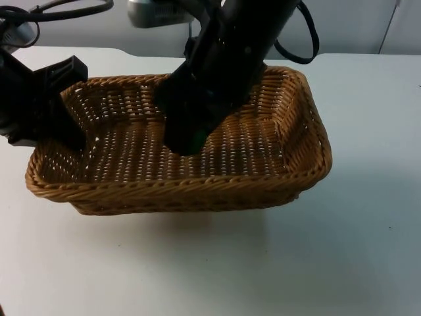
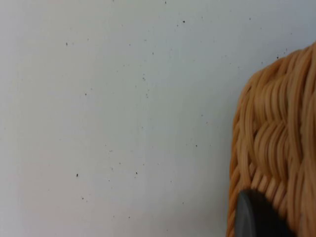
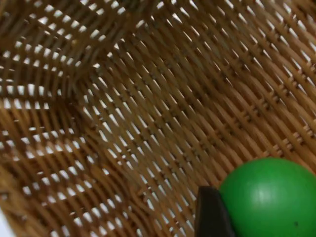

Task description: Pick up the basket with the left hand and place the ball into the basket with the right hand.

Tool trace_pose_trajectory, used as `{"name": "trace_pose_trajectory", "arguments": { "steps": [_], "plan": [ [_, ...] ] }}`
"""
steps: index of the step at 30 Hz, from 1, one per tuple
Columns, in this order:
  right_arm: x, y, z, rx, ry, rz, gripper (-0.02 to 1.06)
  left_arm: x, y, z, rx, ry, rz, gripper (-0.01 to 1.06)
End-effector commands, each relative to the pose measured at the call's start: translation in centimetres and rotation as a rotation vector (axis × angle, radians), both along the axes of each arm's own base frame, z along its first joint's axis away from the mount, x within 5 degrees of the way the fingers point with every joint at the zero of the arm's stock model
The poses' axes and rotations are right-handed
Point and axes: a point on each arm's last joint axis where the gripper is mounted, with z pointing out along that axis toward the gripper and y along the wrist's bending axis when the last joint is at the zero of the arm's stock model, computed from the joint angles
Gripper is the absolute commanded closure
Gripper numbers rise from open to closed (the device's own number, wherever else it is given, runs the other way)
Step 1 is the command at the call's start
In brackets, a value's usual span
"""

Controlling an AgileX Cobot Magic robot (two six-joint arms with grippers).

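Two grippers are seen at one wicker basket (image 1: 263, 178), which sits on the white surface (image 1: 355, 263). No writing or brand can be read on anything. The left gripper (image 1: 62, 108) is set at the basket's left rim, its jaws pinching the woven edge; a black fingertip (image 2: 254, 217) lies against the weave. The right gripper (image 1: 191, 141) is lowered inside the basket, over its middle. A green ball (image 3: 271, 197) is held between its jaws, just above the woven bottom.
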Motion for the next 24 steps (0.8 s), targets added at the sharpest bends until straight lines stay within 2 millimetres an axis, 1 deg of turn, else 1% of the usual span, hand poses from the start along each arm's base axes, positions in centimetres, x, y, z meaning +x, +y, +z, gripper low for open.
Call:
{"name": "trace_pose_trajectory", "arguments": {
  "steps": [1,2,3,5,14,16,17,18,20,22,23,24],
  "plan": [
    [0.1,0.2,-0.3,0.000,-0.011,0.000,0.72,-0.1,-0.1,0.6,-0.035,-0.001,0.017,1.05],
    [0.1,0.2,-0.3,0.000,-0.011,0.000,0.72,-0.1,-0.1,0.6,-0.035,-0.001,0.017,1.05],
    [0.3,0.3,-0.4,0.004,-0.020,-0.004,0.65,-0.1,-0.1,0.6,-0.035,-0.001,0.017,1.05],
    [0.4,0.3,-0.4,0.010,-0.032,-0.007,0.62,-0.1,-0.1,0.6,-0.035,-0.001,0.017,1.05],
    [0.9,0.4,-0.4,0.023,-0.085,-0.017,0.60,-0.1,-0.1,0.6,-0.035,-0.002,0.015,1.05],
    [0.9,0.4,-0.4,0.025,-0.088,-0.018,0.51,-0.1,-0.1,0.6,-0.035,-0.002,0.015,1.05],
    [0.9,0.4,-0.4,0.026,-0.081,-0.038,0.42,-0.1,-0.1,0.6,-0.035,-0.002,0.015,1.05],
    [0.9,0.5,-0.3,0.027,-0.074,-0.060,0.37,-0.1,-0.1,0.6,-0.035,-0.002,0.015,1.05],
    [1.0,0.5,-0.1,0.032,-0.069,-0.079,0.34,-0.1,-0.1,0.6,-0.035,-0.002,0.015,1.05],
    [1.0,0.6,0.5,0.027,-0.060,-0.077,0.34,-0.1,-0.1,0.6,-0.035,-0.002,0.015,1.05],
    [1.0,0.6,0.5,0.027,-0.060,-0.077,0.34,-0.1,-0.1,0.6,-0.035,-0.002,0.015,1.05],
    [1.1,0.6,1.0,0.023,-0.052,-0.078,0.34,-0.1,-0.1,0.6,-0.035,-0.002,0.015,1.05]
  ]
}}
